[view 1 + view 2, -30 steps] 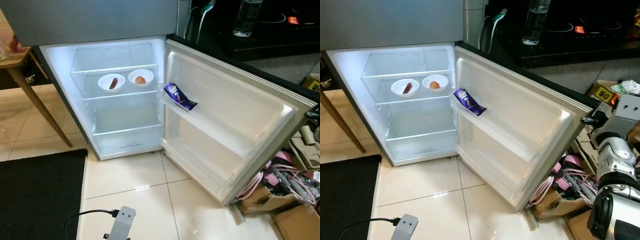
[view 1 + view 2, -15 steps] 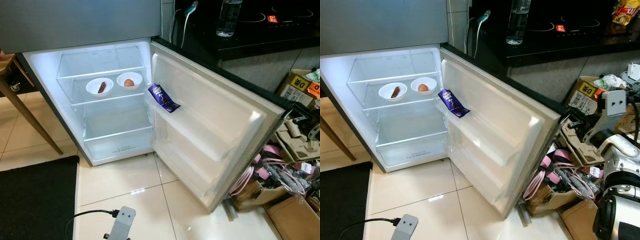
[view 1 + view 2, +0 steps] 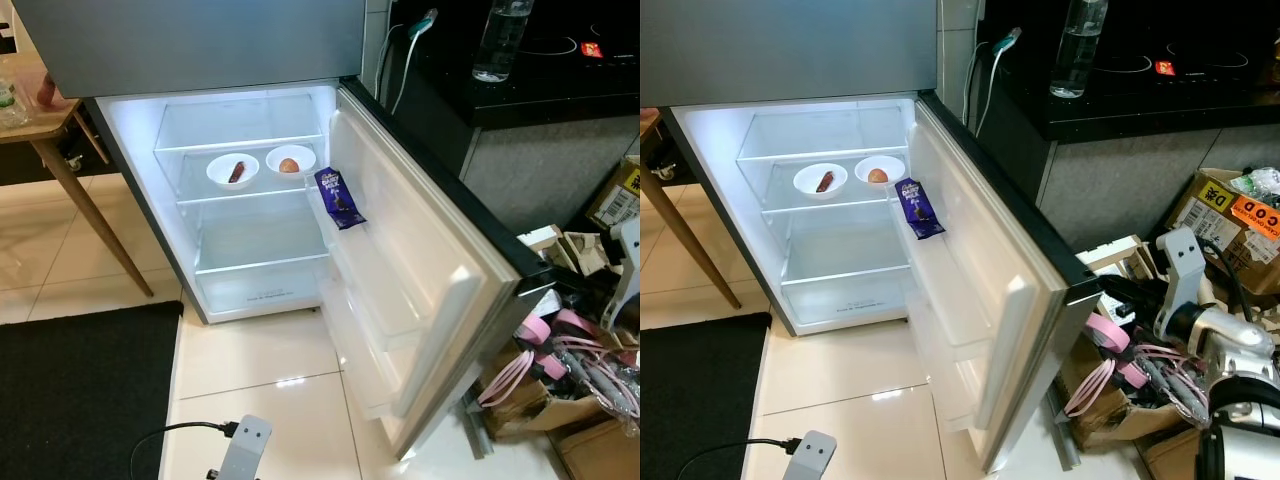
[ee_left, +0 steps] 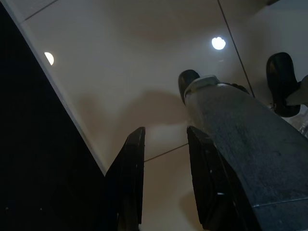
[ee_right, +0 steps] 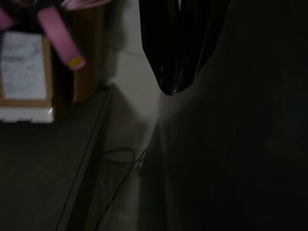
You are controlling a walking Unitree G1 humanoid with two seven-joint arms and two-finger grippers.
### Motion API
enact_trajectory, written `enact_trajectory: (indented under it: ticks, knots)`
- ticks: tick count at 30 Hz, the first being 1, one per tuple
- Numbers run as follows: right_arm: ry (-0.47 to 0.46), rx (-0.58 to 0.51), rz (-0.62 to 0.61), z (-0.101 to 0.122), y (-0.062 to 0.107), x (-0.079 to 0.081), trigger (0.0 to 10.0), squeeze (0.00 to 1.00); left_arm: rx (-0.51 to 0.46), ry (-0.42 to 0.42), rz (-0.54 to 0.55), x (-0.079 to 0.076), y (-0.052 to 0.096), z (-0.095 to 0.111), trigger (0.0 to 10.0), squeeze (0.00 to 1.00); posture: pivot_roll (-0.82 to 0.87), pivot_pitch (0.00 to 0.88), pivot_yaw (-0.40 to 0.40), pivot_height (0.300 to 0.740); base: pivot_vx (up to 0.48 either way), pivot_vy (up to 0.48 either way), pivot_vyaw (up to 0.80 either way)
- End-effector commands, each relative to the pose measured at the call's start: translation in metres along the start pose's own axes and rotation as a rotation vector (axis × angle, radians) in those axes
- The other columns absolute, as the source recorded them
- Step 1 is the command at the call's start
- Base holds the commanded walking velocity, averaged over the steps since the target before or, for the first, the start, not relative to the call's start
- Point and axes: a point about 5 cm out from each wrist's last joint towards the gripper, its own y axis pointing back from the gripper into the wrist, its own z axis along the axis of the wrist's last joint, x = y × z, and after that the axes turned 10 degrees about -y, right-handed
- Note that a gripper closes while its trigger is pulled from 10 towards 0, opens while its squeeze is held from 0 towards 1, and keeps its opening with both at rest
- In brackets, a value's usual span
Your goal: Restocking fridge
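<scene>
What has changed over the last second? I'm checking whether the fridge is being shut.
The fridge door has swung partway toward closed, with the right arm behind its outer edge. The chocolate bar stays in the door shelf, and both bowls remain on the glass shelf.

A clear plastic water bottle (image 3: 1077, 48) stands on the black desk (image 3: 1140, 95). Cardboard boxes (image 3: 1225, 215) and pink cables (image 3: 1110, 345) clutter the tiled floor (image 3: 260, 360) to the right of the fridge door.
</scene>
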Motion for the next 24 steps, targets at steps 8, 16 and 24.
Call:
enact_trajectory:
  ticks: [8,16,24]
  knots:
    - [-0.088,0.194,0.293,-0.062,-0.018,0.043,10.0,0.00,0.014,-0.015,0.008,0.005,0.001,-0.006,10.0,0.00,-0.09,0.000,0.009,0.740,0.000,0.000,0.00]
    - [0.090,0.473,-0.028,-0.102,-0.015,0.033,10.0,0.00,0.008,-0.020,0.010,0.006,0.001,-0.003,10.0,0.00,-0.09,0.000,0.010,0.740,0.000,0.000,0.00]
    - [0.153,0.383,-0.324,-0.091,-0.015,0.017,10.0,0.00,0.009,-0.023,0.012,0.007,0.001,-0.003,10.0,0.00,-0.09,0.000,0.005,0.740,0.000,0.000,0.00]
